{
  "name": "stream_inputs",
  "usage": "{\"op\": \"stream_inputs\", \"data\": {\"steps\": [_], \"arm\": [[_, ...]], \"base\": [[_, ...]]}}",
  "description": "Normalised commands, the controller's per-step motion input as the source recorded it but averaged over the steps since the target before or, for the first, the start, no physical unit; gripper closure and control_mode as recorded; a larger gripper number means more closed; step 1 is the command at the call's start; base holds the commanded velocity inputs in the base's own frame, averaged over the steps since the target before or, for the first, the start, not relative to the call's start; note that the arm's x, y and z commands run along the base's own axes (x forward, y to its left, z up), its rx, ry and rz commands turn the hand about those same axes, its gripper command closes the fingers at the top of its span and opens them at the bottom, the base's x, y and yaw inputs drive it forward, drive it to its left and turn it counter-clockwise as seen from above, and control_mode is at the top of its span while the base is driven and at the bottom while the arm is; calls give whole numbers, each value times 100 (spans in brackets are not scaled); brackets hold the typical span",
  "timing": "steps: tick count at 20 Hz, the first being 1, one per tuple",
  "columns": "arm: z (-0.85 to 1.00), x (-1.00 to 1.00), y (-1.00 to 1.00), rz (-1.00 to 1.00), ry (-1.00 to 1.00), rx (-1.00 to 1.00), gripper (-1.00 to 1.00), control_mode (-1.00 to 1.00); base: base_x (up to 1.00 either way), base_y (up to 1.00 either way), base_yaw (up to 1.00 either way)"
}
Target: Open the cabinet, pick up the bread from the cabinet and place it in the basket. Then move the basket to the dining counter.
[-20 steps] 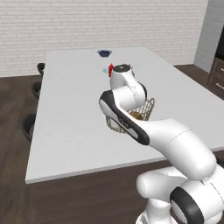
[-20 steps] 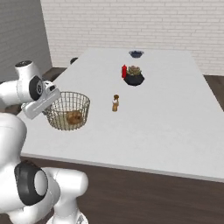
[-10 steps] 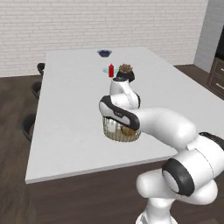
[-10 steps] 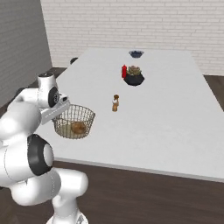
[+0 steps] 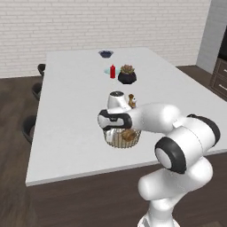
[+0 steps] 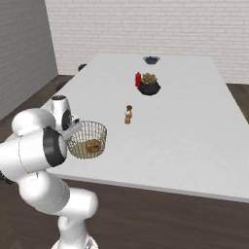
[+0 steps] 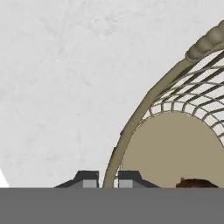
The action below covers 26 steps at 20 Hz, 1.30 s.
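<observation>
I have the claw (image 7: pixel 106 178) pinched on the rim of the basket (image 6: pixel 87 141), one fingertip outside the wire wall and one inside, seen plainly in the hand view. The basket sits over the near-left part of the white worktop (image 6: pixel 185 121) of the dining island, close to its near edge; I cannot tell from the base views whether its base is touching or just above the surface. The bread (image 6: pixel 91 145) lies in the bottom of the basket, inward from my grip point, so the load hangs to one side of the claw rather than under it. I judge the carry is nearly finished: what matters next is going straight down, keeping the rim level so the basket lands flat and the roll stays put. The small bottle (image 6: pixel 128 115) and the potted plant (image 6: pixel 148 83) stand well apart, farther along the worktop
</observation>
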Motion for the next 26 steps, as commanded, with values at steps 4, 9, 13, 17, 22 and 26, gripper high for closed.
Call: {"op": "stream_inputs", "data": {"steps": [4, 9, 13, 17, 22, 26], "arm": [[-19, 1, 26, 0, 0, 0, -100, -100], [55, -6, 12, 0, -2, 0, -100, -100], [100, -18, 0, -2, -8, 0, -100, -100], [99, -71, 0, -1, -14, 0, -100, -100], [94, -100, 0, 0, -32, 0, -100, -100], [100, -100, 0, 0, -23, 0, -100, -100]], "base": [[0, 0, 0], [0, 0, 0], [0, 0, 0], [0, 0, 0], [0, 0, 0], [0, 0, 0]]}}
